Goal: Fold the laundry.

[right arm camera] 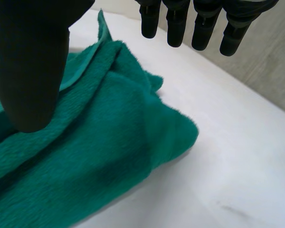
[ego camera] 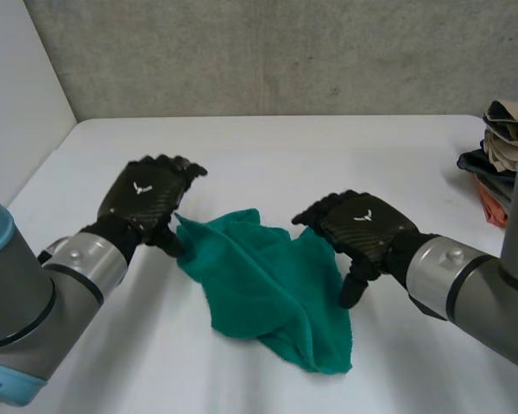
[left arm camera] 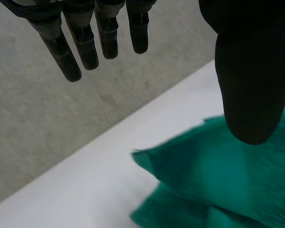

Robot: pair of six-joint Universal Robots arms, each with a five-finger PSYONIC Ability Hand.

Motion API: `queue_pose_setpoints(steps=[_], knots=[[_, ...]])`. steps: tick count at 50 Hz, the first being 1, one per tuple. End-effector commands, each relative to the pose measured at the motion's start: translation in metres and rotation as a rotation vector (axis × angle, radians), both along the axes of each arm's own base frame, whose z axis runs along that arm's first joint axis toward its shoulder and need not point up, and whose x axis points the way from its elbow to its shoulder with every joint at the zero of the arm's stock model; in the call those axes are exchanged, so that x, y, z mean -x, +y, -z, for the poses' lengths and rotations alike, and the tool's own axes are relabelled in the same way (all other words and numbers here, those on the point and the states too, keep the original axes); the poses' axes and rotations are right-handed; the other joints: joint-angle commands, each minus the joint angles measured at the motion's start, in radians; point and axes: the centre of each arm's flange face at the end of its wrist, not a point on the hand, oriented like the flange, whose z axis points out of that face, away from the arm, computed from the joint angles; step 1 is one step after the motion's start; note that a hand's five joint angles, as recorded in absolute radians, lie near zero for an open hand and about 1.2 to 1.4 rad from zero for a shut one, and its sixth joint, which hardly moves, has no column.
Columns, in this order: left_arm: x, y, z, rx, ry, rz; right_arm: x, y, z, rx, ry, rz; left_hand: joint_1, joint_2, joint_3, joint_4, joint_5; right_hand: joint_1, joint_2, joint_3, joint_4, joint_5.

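Observation:
A green towel (ego camera: pixel 272 289) lies bunched and loosely folded in the middle of the white table (ego camera: pixel 268 155). My left hand (ego camera: pixel 147 197) hovers at the towel's left corner, open, its thumb (left arm camera: pixel 249 90) above the cloth (left arm camera: pixel 218 185) and its fingers (left arm camera: pixel 85 40) straight and apart from it. Over the towel's right edge my right hand (ego camera: pixel 358 226) is open too, holding nothing. Its thumb (right arm camera: pixel 31 71) hangs above the green folds (right arm camera: pixel 99 156), and its straight fingers (right arm camera: pixel 199 23) are clear of the cloth.
A pile of other laundry (ego camera: pixel 501 159), tan and dark with some red, sits at the table's right edge. A grey wall (ego camera: pixel 276 52) runs behind the table. Bare white tabletop lies beyond the towel and to either side.

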Motion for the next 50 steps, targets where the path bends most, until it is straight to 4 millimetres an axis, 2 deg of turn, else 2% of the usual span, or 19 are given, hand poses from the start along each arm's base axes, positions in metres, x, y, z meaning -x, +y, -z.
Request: queue_pose_setpoints(steps=[1,7,12,17,19,20,22,25,27,28,31,32,35,36,40,47,50], knots=[[0.005,-0.005,0.015,-0.046,-0.018,0.031,0.005,0.003,0.008,-0.063,0.005,-0.026,0.012,0.004,-0.004,0.01,0.02,-0.046,-0.035,-0.035,-0.034,-0.044],[0.012,-0.015,0.033,-0.042,-0.114,0.046,0.021,-0.004,0.012,-0.082,0.012,0.036,0.024,0.015,0.008,0.022,0.032,-0.046,-0.035,-0.035,-0.034,-0.044],[0.018,-0.026,0.044,-0.001,-0.179,0.062,0.042,-0.009,0.03,-0.135,0.042,0.103,0.064,0.056,0.049,0.063,0.073,-0.046,-0.035,-0.035,-0.034,-0.044],[0.032,-0.04,0.067,-0.015,-0.231,0.09,0.052,-0.003,0.051,-0.151,0.061,0.113,0.396,0.388,0.38,0.394,0.404,-0.046,-0.035,-0.035,-0.034,-0.044],[0.033,-0.043,0.073,-0.028,-0.233,0.091,0.052,-0.004,0.056,-0.121,0.056,0.11,0.642,0.634,0.626,0.64,0.65,-0.046,-0.035,-0.035,-0.034,-0.044],[0.035,-0.044,0.076,-0.035,-0.231,0.092,0.051,-0.005,0.058,-0.105,0.053,0.109,0.884,0.876,0.869,0.883,0.892,-0.046,-0.035,-0.035,-0.034,-0.044],[0.036,-0.044,0.077,-0.036,-0.231,0.093,0.05,-0.008,0.062,-0.06,0.036,0.105,1.103,1.095,1.087,1.102,1.111,-0.046,-0.035,-0.035,-0.034,-0.044],[0.04,-0.041,0.072,-0.018,-0.224,0.1,0.047,-0.01,0.065,-0.008,0.033,0.083,1.112,1.104,1.097,1.111,1.121,-0.046,-0.035,-0.035,-0.034,-0.044],[0.04,-0.04,0.064,0.001,-0.22,0.087,0.047,-0.015,0.071,0.023,0.057,0.062,1.112,1.104,1.097,1.111,1.121,-0.046,-0.035,-0.035,-0.034,-0.044],[0.037,-0.041,0.048,0.036,-0.209,0.059,0.047,-0.017,0.074,0.026,0.065,0.057,1.112,1.104,1.097,1.111,1.121,-0.046,-0.035,-0.035,-0.034,-0.044],[0.033,-0.039,0.023,0.091,-0.186,0.021,0.045,-0.018,0.08,0.009,0.085,0.034,1.112,1.104,1.097,1.111,1.121,-0.046,-0.035,-0.035,-0.034,-0.044],[0.03,-0.037,0.008,0.118,-0.17,0.004,0.044,-0.018,0.08,0.005,0.086,0.03,1.112,1.104,1.097,1.111,1.121,-0.046,-0.035,-0.035,-0.034,-0.044],[0.025,-0.03,-0.016,0.159,-0.13,-0.013,0.044,-0.017,0.078,-0.024,0.09,0.034,1.112,1.104,1.097,1.111,1.121,-0.046,-0.035,-0.035,-0.034,-0.044],[0.02,-0.026,-0.033,0.182,-0.096,-0.024,0.045,-0.017,0.077,-0.034,0.09,0.038,1.112,1.104,1.097,1.111,1.121,-0.046,-0.035,-0.035,-0.034,-0.044],[0.01,-0.016,-0.067,0.223,-0.005,-0.047,0.043,-0.014,0.073,-0.12,0.05,0.078,1.112,1.104,1.097,1.111,1.121,-0.046,-0.035,-0.035,-0.034,-0.044],[-0.003,-0.004,-0.11,0.262,0.099,-0.069,0.034,-0.006,0.064,-0.329,-0.111,0.155,1.112,1.104,1.097,1.111,1.121,-0.046,-0.035,-0.035,-0.034,-0.044],[-0.005,-0.003,-0.119,0.271,0.113,-0.074,0.033,-0.003,0.069,-0.35,-0.121,0.17,1.112,1.104,1.097,1.111,1.121,-0.046,-0.035,-0.035,-0.034,-0.044]])
